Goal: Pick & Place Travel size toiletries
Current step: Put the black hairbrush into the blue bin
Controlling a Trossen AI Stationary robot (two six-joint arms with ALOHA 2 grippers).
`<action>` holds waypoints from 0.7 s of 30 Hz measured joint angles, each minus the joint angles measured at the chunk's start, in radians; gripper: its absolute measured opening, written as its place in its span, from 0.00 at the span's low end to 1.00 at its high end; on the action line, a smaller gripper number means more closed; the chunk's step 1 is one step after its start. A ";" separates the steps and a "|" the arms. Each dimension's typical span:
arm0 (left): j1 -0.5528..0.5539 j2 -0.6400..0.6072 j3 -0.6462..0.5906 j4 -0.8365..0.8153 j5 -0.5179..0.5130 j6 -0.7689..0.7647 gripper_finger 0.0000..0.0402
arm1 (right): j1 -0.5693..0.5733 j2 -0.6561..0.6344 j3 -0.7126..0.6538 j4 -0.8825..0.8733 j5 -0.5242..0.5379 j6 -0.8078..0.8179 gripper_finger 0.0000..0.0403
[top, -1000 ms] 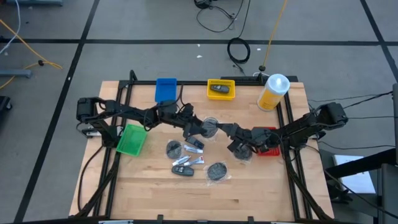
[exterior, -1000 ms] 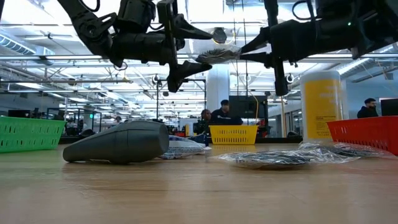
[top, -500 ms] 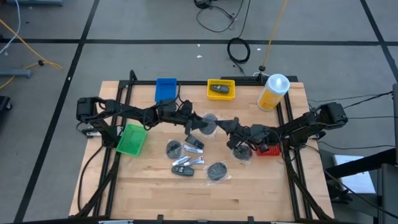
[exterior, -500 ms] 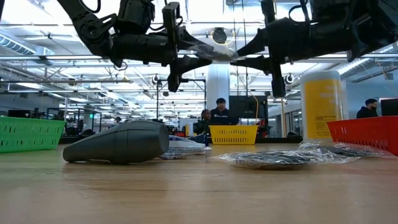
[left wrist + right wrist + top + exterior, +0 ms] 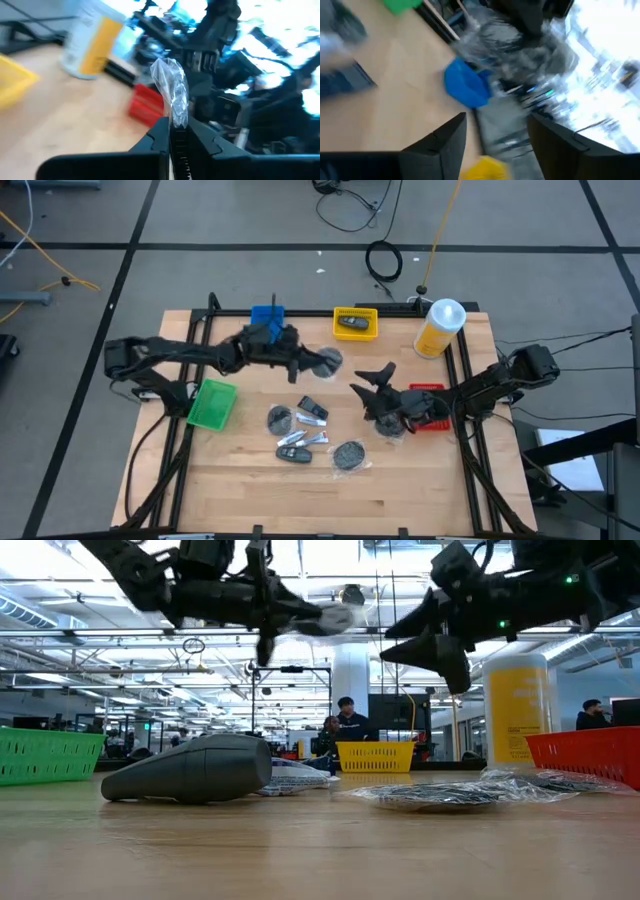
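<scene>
The wooden worktop (image 5: 240,490) carries everything, with both dark arms reaching in over it; the left arm comes from the left edge and the right arm from the right edge. The tall yellow bottle (image 5: 440,327) with its white cap stands upright near the far right corner; the green tray (image 5: 212,403) sits near the left edge, the blue tray (image 5: 262,317) and the yellow tray (image 5: 355,323) lie along the far edge, and the red tray (image 5: 432,407) lies at the right, partly under the right arm. The left hand (image 5: 308,361) hangs above the worktop between the blue and yellow trays, clenched on a wrapped disc (image 5: 325,361), whose crinkled clear wrap (image 5: 172,95) stands up from between the closed fingers (image 5: 156,140); the low view shows this disc (image 5: 330,618) well clear of the wood. The right hand (image 5: 368,381) is released, its fingers (image 5: 442,145) spread wide and empty, well apart from the left hand. On the wood near the middle lie the remaining toiletries: another wrapped disc (image 5: 279,418), a third wrapped disc (image 5: 349,455), a dark mini bottle (image 5: 293,453), and slim silver tubes (image 5: 304,438) just beside it.
</scene>
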 joint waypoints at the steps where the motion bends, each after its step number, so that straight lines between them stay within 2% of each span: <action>1: 0.016 -0.036 0.000 -0.070 -0.025 0.027 0.09 | 0.003 0.000 0.000 -0.015 -0.004 0.085 0.52; 5: 0.087 -0.177 0.000 -0.366 -0.201 0.133 0.07 | -0.001 0.000 0.000 -0.092 -0.068 0.368 0.53; 10: 0.212 -0.267 0.001 -0.619 -0.412 0.188 0.03 | -0.011 0.000 0.000 -0.102 -0.105 0.535 0.52; 13: 0.320 -0.253 0.000 -0.654 -0.409 0.181 0.05 | -0.011 0.000 0.000 -0.094 -0.104 0.557 0.51; 18: 0.481 -0.162 0.000 -0.674 -0.380 0.182 0.12 | -0.011 0.000 0.000 -0.089 -0.104 0.546 0.50; 21: 0.564 -0.109 0.000 -0.657 -0.308 0.168 0.10 | -0.011 0.000 0.000 -0.089 -0.104 0.555 0.50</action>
